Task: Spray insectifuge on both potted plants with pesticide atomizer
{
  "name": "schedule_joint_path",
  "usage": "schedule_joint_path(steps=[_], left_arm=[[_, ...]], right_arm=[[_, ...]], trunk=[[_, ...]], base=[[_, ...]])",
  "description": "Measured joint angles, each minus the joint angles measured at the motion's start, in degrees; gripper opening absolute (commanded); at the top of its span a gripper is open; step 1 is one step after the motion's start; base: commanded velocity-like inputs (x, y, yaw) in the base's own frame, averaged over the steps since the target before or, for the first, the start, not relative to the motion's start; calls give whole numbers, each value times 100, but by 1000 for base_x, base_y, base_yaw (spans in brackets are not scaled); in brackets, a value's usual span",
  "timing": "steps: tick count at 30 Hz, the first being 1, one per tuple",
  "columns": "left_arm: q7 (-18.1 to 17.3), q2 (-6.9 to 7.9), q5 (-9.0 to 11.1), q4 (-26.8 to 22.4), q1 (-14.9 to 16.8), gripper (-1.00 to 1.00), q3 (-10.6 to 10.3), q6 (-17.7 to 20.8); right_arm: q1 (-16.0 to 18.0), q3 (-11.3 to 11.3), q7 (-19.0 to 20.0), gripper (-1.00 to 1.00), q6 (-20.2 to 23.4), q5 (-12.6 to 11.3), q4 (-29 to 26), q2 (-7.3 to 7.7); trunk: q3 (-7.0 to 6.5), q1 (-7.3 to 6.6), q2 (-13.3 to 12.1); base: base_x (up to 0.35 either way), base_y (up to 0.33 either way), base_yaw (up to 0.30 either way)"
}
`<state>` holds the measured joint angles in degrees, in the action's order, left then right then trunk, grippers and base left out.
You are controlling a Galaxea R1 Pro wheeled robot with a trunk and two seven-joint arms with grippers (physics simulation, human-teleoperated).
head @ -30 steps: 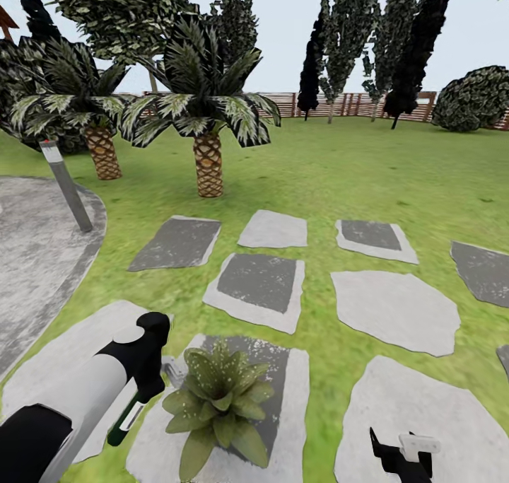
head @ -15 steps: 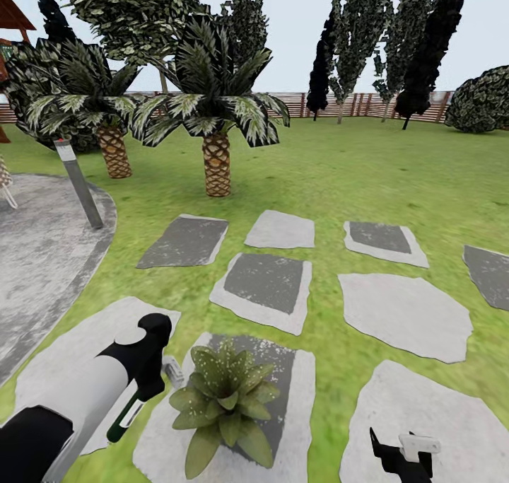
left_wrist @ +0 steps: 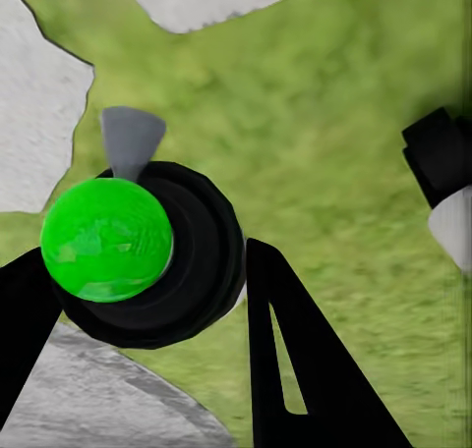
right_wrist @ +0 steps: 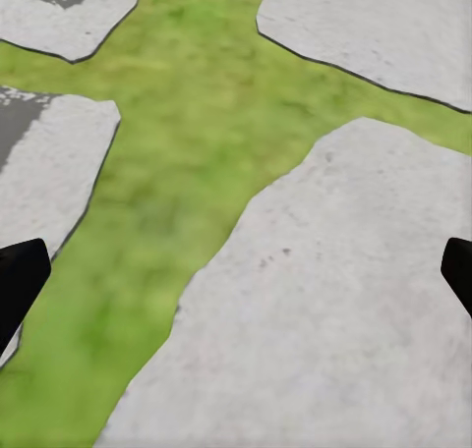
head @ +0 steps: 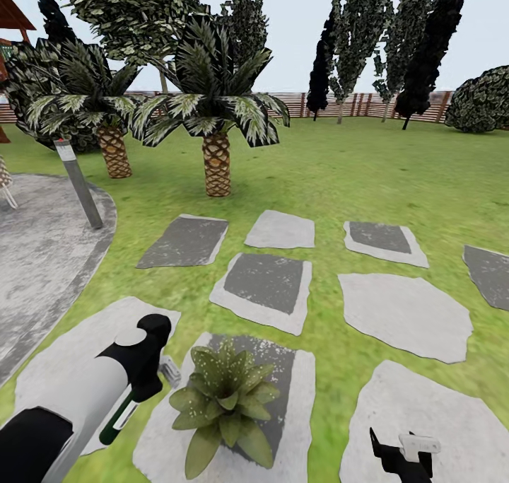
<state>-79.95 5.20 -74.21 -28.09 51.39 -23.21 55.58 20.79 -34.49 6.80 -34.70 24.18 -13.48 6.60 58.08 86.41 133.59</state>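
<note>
The pesticide atomizer point(head: 124, 409) is shown held in the left tool point(head: 145, 387), low at the left of the head view, just beside the nearer potted plant point(head: 223, 398). Its slim dark green body with a white band hangs below the tool, and its grey nozzle tip point(head: 170, 370) is directed over the lawn. In the left wrist view the atomizer point(left_wrist: 147, 252) is seen end-on between the two black fingers point(left_wrist: 295, 360), which are pressed against its round dark collar; a bright green cap faces the camera and the grey nozzle point(left_wrist: 131, 139) projects over the lawn point(left_wrist: 324, 124).

Whitish specks of insectifuge point(head: 265, 348) are visible on the leaves and on the dark stepping stone point(head: 283, 412) behind the plant.

The atomizer is judged to be light, rigid and smooth-sided, so slipping or twisting in the grip is the likely hazard. Hold is best taken across the body near the collar, where the section is widest, with the nozzle left unobstructed.

The right tool point(head: 403, 455) is seen at the lower edge of the head view above a pale stone; in the right wrist view its fingers point(right_wrist: 20, 281) are spread wide apart and hold nothing.

No brand, label or legible writing can be made out on the atomizer or elsewhere.
</note>
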Motion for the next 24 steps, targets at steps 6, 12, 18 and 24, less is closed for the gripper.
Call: schedule_joint_path(steps=[6, 12, 18, 24], left_arm=[[-5, 47, 15, 23, -14, -100, 9, -7], [7, 58, 21, 23, -168, -100, 21, -16], [15, 75, 20, 24, -288, -100, 28, -16], [22, 103, 31, 20, -474, -100, 58, -10]], right_arm=[[0, 0, 0, 100, 0, 0, 0, 0], [0, 0, 0, 100, 0, 0, 0, 0], [0, 0, 0, 100, 0, -1, 0, 0], [0, -1, 0, 100, 0, -2, 0, 0]], trunk=[[0, -1, 0], [0, 0, 0], [0, 0, 0], [0, 0, 0]], base=[[116, -56, 0], [10, -5, 0], [0, 0, 29], [0, 0, 233]])
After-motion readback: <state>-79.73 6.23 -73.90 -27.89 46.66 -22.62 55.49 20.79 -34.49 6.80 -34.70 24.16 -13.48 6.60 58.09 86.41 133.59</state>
